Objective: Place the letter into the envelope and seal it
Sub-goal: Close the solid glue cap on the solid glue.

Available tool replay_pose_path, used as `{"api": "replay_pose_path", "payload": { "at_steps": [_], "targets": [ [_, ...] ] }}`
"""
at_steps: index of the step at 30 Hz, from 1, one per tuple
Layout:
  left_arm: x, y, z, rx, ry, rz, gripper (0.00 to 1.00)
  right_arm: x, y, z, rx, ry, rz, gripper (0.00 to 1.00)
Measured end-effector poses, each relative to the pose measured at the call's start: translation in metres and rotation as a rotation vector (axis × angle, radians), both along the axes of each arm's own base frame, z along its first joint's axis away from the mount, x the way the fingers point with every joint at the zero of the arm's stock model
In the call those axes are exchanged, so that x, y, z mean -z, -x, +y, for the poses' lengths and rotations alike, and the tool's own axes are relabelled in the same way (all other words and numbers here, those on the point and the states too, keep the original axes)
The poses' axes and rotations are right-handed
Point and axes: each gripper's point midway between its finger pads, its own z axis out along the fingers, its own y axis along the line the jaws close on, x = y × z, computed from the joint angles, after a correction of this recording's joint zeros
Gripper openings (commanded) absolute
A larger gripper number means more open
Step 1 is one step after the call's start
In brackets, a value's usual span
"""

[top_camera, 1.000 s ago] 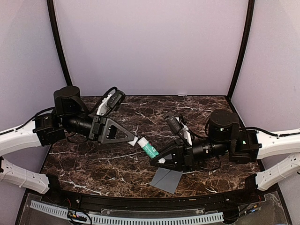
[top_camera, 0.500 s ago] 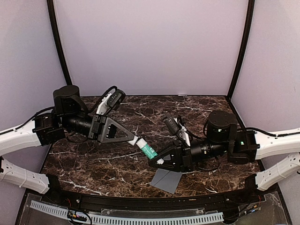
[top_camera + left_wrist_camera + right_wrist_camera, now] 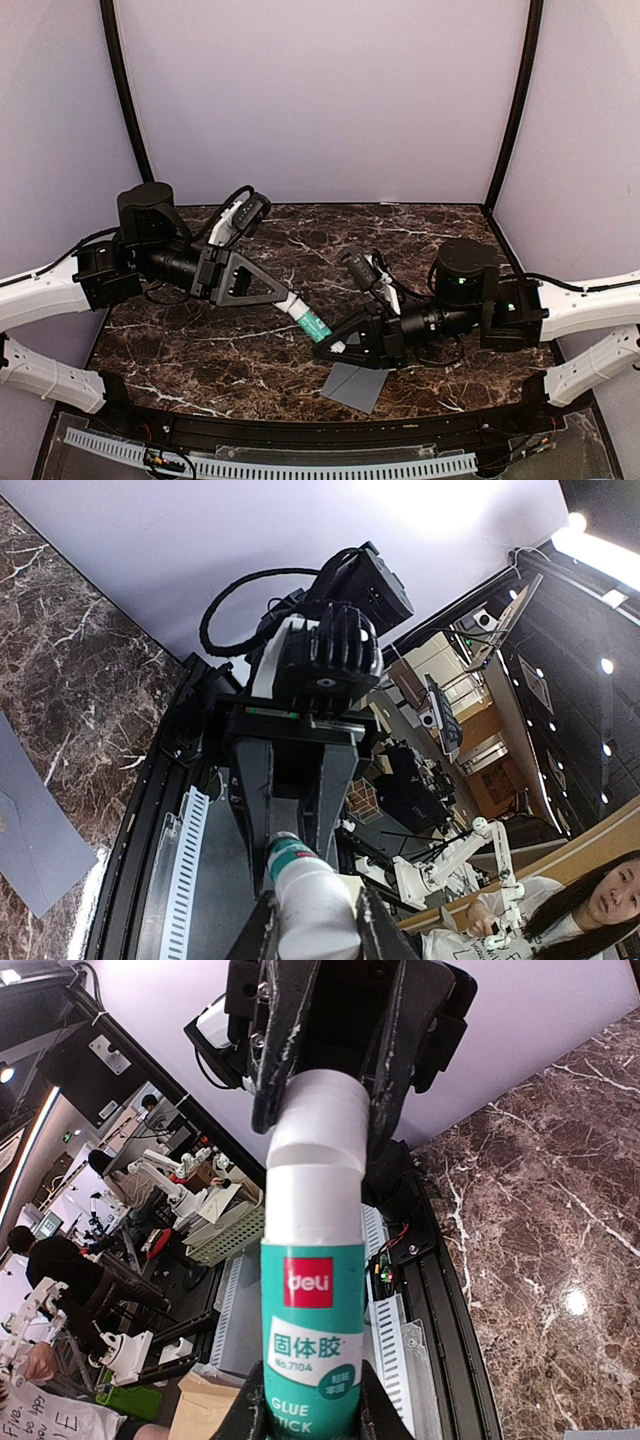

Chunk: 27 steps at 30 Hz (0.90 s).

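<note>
— As your arms hang over the table (image 3: 200, 350), how does the envelope (image 3: 355, 386) look?

— Grey-blue, plain and unmarked. It lies flat on the dark marble near the front edge, a little right of centre. Faint fold lines cross its face and meet in a shallow V. It sits below and just in front of my right gripper (image 3: 335, 344).

— Does either gripper touch it?

— No, both are up above it. Between them I hold a glue stick (image 3: 313, 322) at a tilt. Its white cap (image 3: 315, 1125) points toward my left arm and its green labelled body toward my right.

— How far apart are your fingers?

— Narrow on both sides. My left gripper (image 3: 289, 297) is clamped on the cap end, and its wrist camera shows the white cylinder tight between the two fingertips. My right gripper is clamped on the green end, with a finger pressed against the label on either side.

— And the two grippers themselves?

— They face each other along the stick, close but apart, with a short stretch of the stick bare between them. Both are over the middle of the table, slightly behind the envelope.
</note>
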Motion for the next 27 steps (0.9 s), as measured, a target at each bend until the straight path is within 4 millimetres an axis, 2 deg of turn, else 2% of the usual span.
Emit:
{"api": "replay_pose_path", "payload": {
  "at_steps": [15,27],
  "targets": [
    [0.005,0.005,0.0,0.041,-0.017,0.017,0.02,0.004,0.002,0.004,-0.011,0.023,0.013,0.0],
    [0.024,0.005,0.0,0.045,-0.093,0.017,0.02,0.017,-0.001,0.005,0.007,0.094,0.069,0.0]
  ]
}}
